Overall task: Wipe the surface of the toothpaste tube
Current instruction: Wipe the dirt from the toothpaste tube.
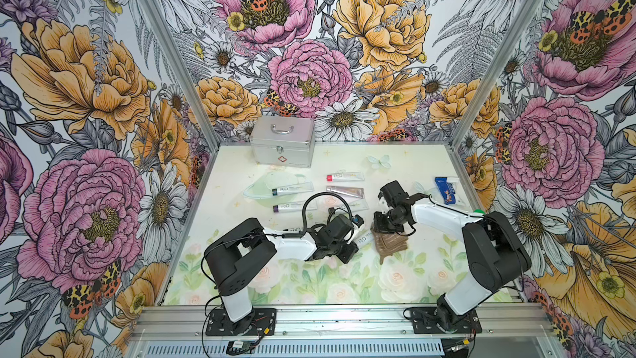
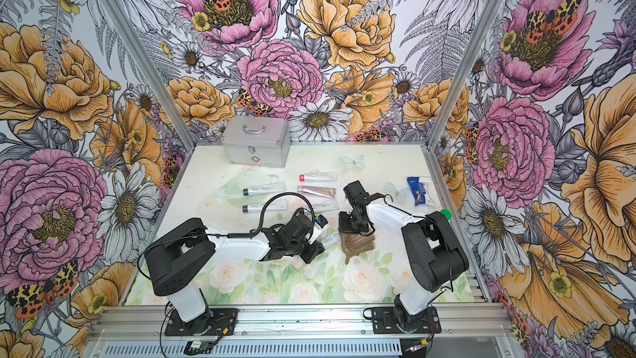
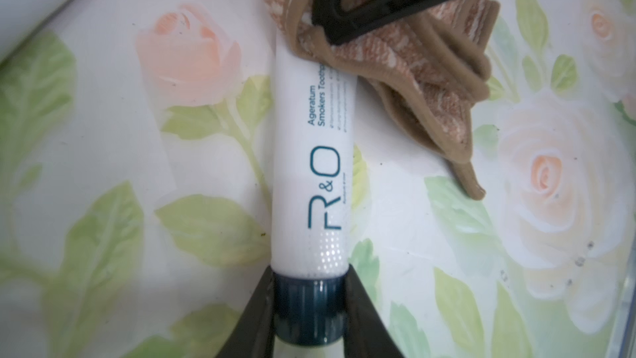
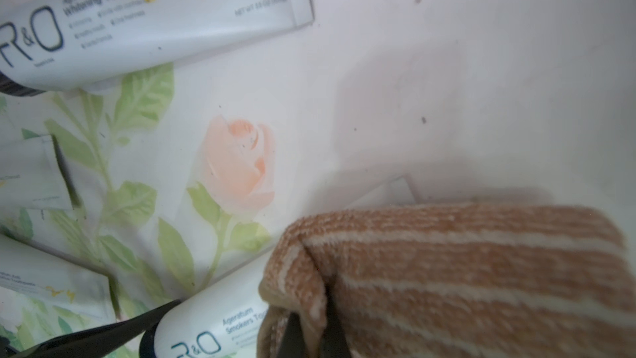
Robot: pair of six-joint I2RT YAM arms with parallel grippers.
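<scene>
A white toothpaste tube (image 3: 309,167) with a dark teal cap and "R&O" lettering lies on the floral mat near the middle, seen in both top views (image 1: 364,238) (image 2: 329,238). My left gripper (image 3: 308,308) is shut on its cap, one finger on each side. A folded brown striped cloth (image 4: 464,270) covers the tube's far end; it also shows in the left wrist view as the cloth (image 3: 413,74) and in both top views (image 1: 392,243) (image 2: 358,243). My right gripper (image 4: 311,335) is shut on the cloth's edge and presses it onto the tube.
Several other toothpaste tubes (image 1: 345,176) (image 1: 292,189) (image 1: 292,206) lie behind the arms, one close to the right wrist (image 4: 155,22). A silver case (image 1: 282,141) stands at the back. A blue packet (image 1: 446,190) lies at the right and a clear mask (image 1: 272,184) at the left.
</scene>
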